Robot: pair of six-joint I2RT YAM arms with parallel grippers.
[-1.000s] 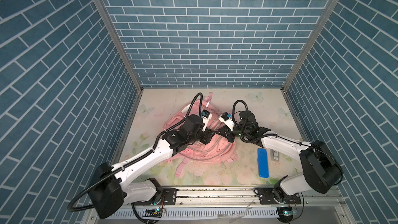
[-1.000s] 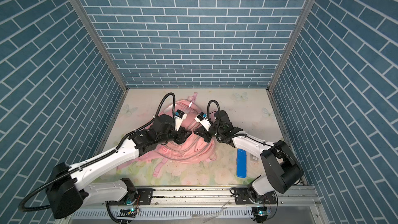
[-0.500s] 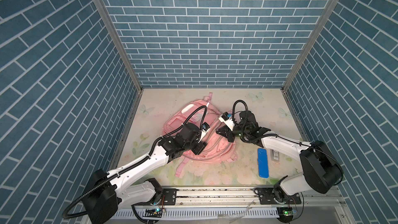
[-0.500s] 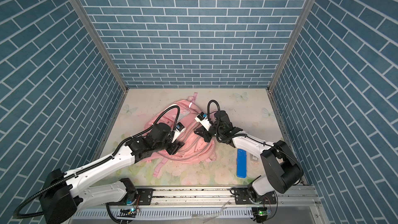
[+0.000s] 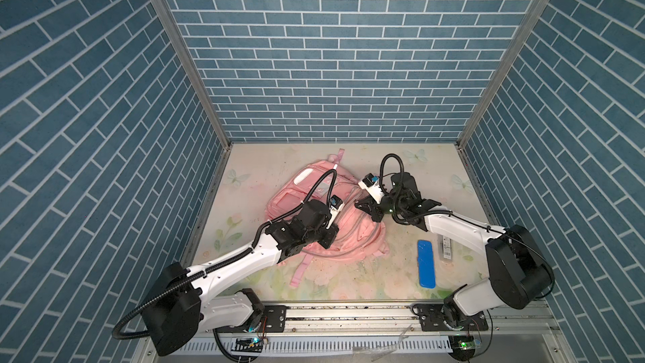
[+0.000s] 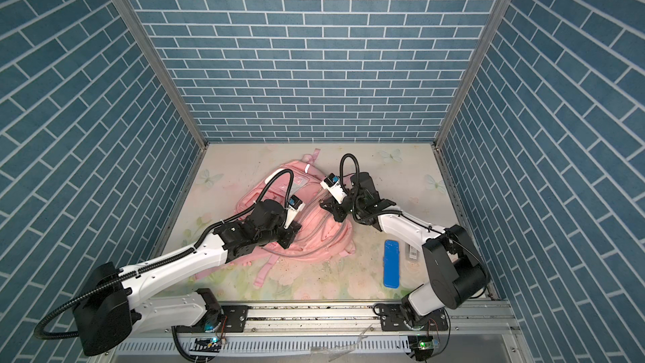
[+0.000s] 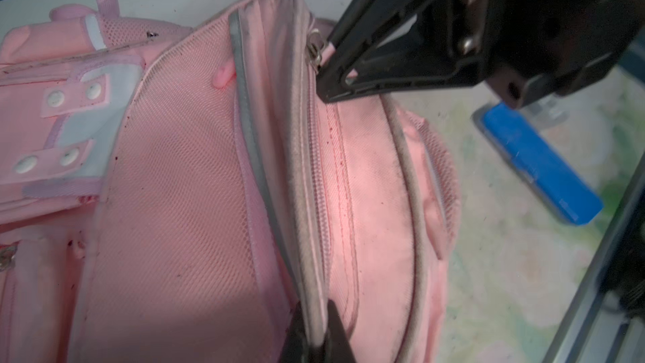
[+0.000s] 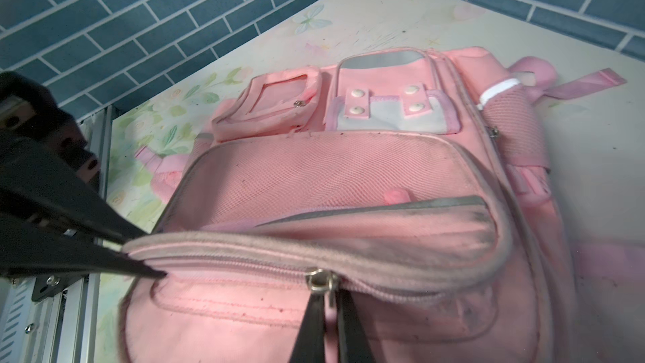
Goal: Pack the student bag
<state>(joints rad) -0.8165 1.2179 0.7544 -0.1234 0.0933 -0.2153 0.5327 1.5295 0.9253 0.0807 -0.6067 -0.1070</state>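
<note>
We see the student bag (image 5: 354, 232) lying flat at centre frame in both top views. Our left gripper (image 7: 316, 336) pinches its piped zip edge (image 7: 303, 204). Our right gripper (image 8: 328, 309) pinches the zip pull (image 8: 319, 282). The zip's long axis runs straight between them.

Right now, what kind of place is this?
Probably a staged robot test booth, not a real classroom: printed blue brick panels wall in a flowered tabletop, and the left arm and right arm are mounted on a metal rail, beside a pink backpack.

No legible text, label or number anywhere.
</note>
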